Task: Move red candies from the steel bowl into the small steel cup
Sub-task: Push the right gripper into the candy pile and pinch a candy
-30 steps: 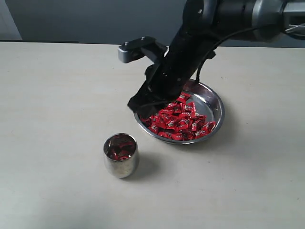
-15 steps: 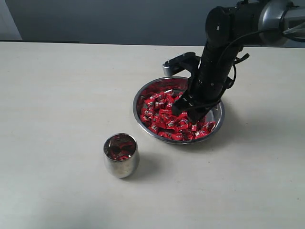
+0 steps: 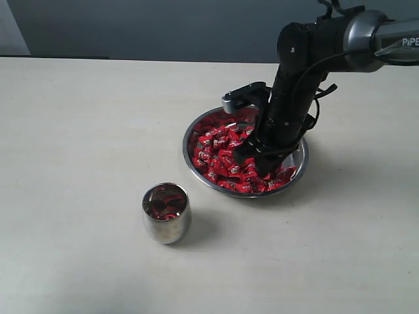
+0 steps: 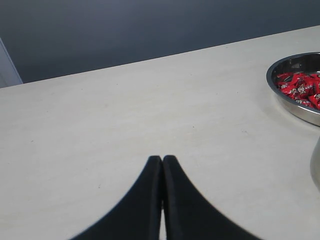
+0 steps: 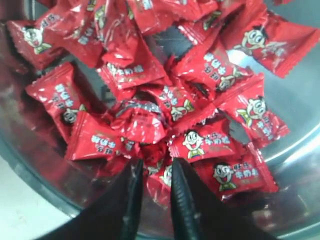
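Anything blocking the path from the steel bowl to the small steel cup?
Nothing visible. Bare beige table lies between the wide shallow steel bowl and the small rounded steel cup, its mouth open. The right gripper is down among the red foil-wrapped candies.

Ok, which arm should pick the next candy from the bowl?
Right. The right gripper is down in the steel bowl, jaws slightly apart over the red candies. The left gripper is shut over the table, away from the bowl.
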